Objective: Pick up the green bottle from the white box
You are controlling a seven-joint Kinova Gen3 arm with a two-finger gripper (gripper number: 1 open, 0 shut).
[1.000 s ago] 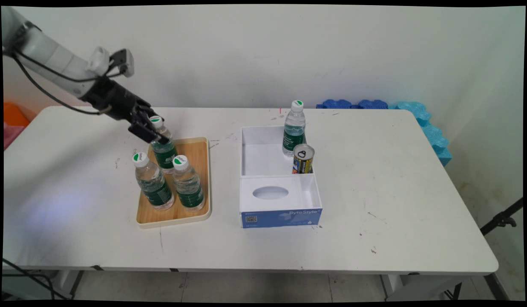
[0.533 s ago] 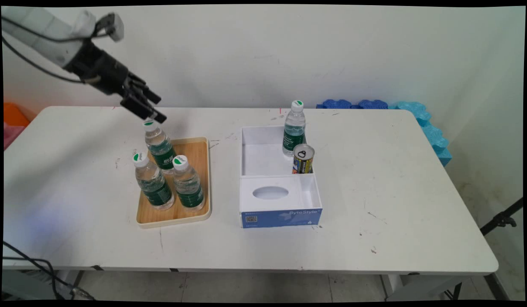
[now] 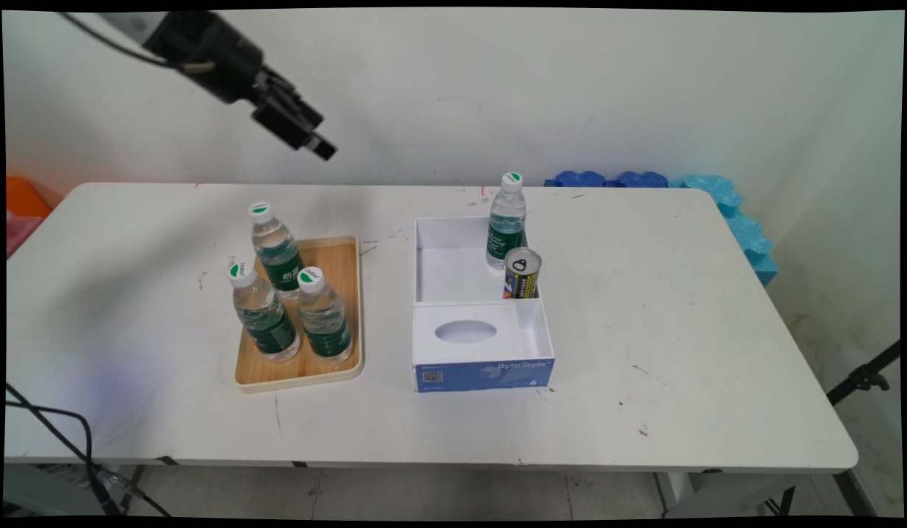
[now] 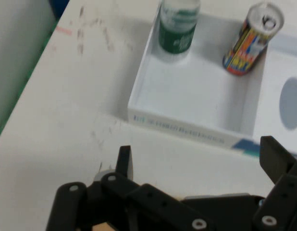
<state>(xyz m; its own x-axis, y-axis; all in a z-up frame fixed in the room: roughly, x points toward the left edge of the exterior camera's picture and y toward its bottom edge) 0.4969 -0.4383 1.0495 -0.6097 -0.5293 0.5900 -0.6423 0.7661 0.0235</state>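
Observation:
My gripper hangs high above the table's back left, open with nothing between its fingers. In the hand view the gripper shows its two fingers wide apart. Below and left of it stands a wooden tray with three water bottles: one at the rear, one front left, one front right. The hand view looks toward a white open box that holds a water bottle and a colourful can.
The white box with its bottle and can sits mid-table, joined at the front to a blue-sided tissue box. Blue foam pieces lie at the table's back right edge.
The gripper has left the rear bottle's neck on the tray, risen and swung to the right. The bottle stays upright on the tray.

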